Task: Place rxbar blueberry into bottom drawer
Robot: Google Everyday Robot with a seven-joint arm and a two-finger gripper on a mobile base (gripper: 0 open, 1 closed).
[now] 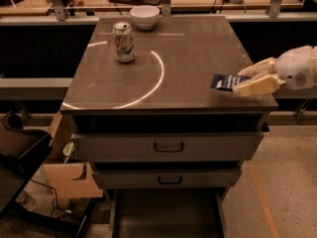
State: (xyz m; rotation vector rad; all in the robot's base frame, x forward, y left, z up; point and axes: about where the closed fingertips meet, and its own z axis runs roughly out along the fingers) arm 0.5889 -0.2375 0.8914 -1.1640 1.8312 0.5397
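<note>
I see my end effector (238,82) at the bench's (163,58) right edge, fingers pinching the rxbar blueberry (224,82) near the front corner, bottom drawer (166,217) open below, soda can (123,42) well apart, back left.

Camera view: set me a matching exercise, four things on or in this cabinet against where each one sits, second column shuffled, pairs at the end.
1 rxbar blueberry
2 soda can
3 white bowl
4 bottom drawer

A pulled open, lowest of all
B back edge of the cabinet top
C right edge of the top, at the gripper reaching in from the right
D upright, back left, just in front of the bowl

Pairs: 1-C, 2-D, 3-B, 4-A
</note>
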